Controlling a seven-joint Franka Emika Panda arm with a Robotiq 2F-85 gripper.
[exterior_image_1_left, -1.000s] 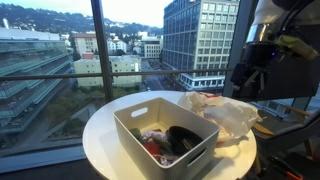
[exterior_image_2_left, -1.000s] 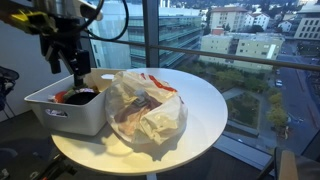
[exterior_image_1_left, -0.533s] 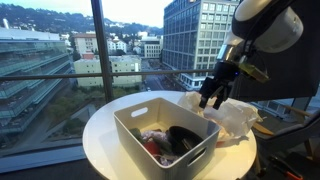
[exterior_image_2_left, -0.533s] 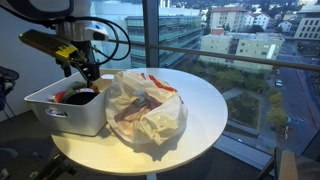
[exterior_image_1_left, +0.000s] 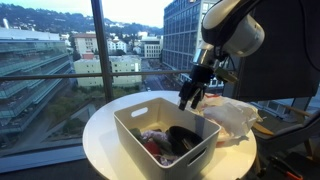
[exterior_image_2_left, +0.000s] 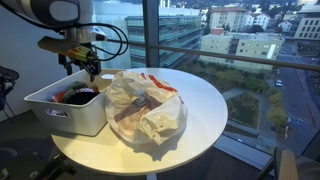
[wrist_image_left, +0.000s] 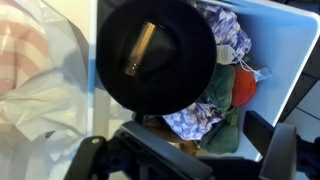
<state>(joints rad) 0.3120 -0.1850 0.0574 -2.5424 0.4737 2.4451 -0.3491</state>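
White round table (exterior_image_1_left: 98, 140) | white bin (exterior_image_1_left: 135, 135), plastic bag (exterior_image_1_left: 236, 115) | window wall (exterior_image_1_left: 50, 75), city (exterior_image_1_left: 120, 45)

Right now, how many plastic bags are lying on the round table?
1. The crumpled plastic bag lies on the round table, right beside the white bin. No other bag can be seen on the table from either side.
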